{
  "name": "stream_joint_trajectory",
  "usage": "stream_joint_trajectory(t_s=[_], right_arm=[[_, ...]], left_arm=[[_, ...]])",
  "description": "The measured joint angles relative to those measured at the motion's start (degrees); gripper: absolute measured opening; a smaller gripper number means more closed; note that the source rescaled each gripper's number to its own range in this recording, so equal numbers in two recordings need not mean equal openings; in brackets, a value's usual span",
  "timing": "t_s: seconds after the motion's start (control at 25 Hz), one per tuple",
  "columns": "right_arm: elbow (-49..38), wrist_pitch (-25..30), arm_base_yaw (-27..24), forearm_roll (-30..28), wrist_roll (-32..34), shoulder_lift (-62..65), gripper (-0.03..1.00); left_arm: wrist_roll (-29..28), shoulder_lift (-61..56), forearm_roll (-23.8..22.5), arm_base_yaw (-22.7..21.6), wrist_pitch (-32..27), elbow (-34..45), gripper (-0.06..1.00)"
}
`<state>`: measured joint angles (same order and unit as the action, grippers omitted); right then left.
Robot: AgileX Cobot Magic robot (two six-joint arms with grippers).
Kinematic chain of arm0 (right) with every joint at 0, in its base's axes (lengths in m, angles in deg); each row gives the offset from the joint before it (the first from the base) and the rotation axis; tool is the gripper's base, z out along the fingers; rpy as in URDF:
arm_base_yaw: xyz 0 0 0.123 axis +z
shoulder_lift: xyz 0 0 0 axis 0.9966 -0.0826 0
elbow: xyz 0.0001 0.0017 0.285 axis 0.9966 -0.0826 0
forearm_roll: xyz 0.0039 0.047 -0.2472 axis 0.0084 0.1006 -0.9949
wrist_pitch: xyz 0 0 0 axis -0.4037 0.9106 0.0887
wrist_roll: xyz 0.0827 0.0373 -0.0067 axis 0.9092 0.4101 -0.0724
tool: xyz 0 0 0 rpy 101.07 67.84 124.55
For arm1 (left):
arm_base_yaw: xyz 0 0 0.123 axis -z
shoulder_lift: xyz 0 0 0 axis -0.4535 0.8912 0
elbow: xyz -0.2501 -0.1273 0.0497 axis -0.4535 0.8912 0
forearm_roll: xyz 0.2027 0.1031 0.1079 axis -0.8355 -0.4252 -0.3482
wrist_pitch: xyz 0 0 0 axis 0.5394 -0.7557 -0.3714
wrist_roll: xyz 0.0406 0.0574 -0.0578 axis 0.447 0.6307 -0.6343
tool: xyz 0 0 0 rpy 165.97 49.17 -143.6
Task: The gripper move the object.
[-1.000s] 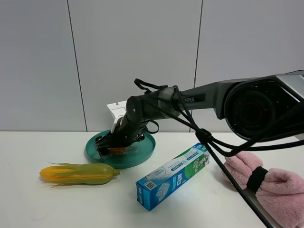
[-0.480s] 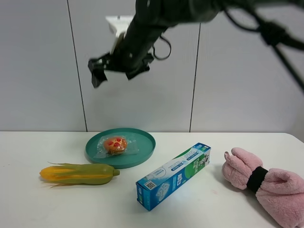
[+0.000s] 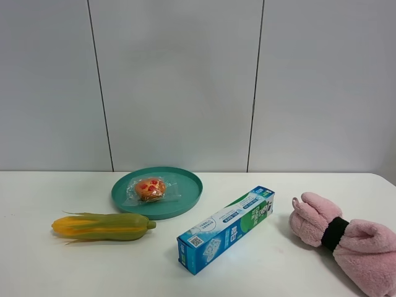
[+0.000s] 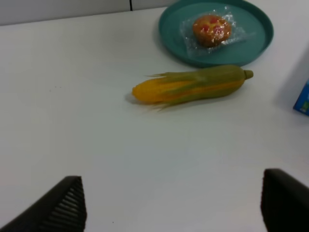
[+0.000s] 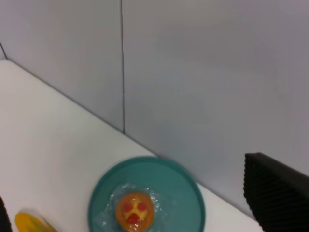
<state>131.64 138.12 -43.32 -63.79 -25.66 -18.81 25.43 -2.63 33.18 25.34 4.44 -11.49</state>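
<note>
Your black two-fingered right gripper (image 5: 126,193) hangs spread and empty, well apart from the clear-wrapped orange pastry (image 3: 150,188) lying in the round teal plate (image 3: 185,197) left of centre; placing looks done, so park it.

Left gripper (image 4: 174,205): jaws spread wide, empty; both ribbed fingertips (image 4: 65,205) in wrist view, one on each side of claw centre. Right gripper (image 5: 145,205): jaws likewise apart, empty (one finger (image 5: 277,188) plain, other mere sliver).
</note>
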Motion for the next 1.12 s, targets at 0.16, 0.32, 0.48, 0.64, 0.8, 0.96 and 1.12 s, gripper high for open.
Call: stream_joint_trajectory(t_s=[0.16,0.32,0.48,0.64,0.8,0.96,1.12], right_arm=[[0.04,5.29,1.13,-1.2,0.0,6.9,0.92],[0.04,12.14,4.27,-5.63,0.1,12.06,0.92],[-1.32,13.98,7.81,-11.86,2.32,15.75,0.92],[-14.86,13.93,8.61,-15.32,5.15,22.72,0.92],[-37.88,5.85,8.61,-15.25,8.98,34.25,0.92],[-59.38,-4.45,8.61,-15.09,15.08,47.65,0.92],[-70.99,-4.68,6.34,-12.44,19.37,58.97,0.92]], left_arm=[[0.0,0.0,0.0,0.0,0.0,0.0,1.0],[0.0,0.0,0.0,0.0,0.0,0.0,1.0],[0.0,0.0,0.0,0.0,0.0,0.0,1.0],[0.0,0.0,0.0,0.0,0.0,0.0,1.0],[0.0,0.0,0.0,0.0,0.0,0.0,1.0],[0.0,0.0,0.0,0.0,0.0,0.0,1.0],[0.0,0.0,0.0,0.0,0.0,0.0,1.0]])
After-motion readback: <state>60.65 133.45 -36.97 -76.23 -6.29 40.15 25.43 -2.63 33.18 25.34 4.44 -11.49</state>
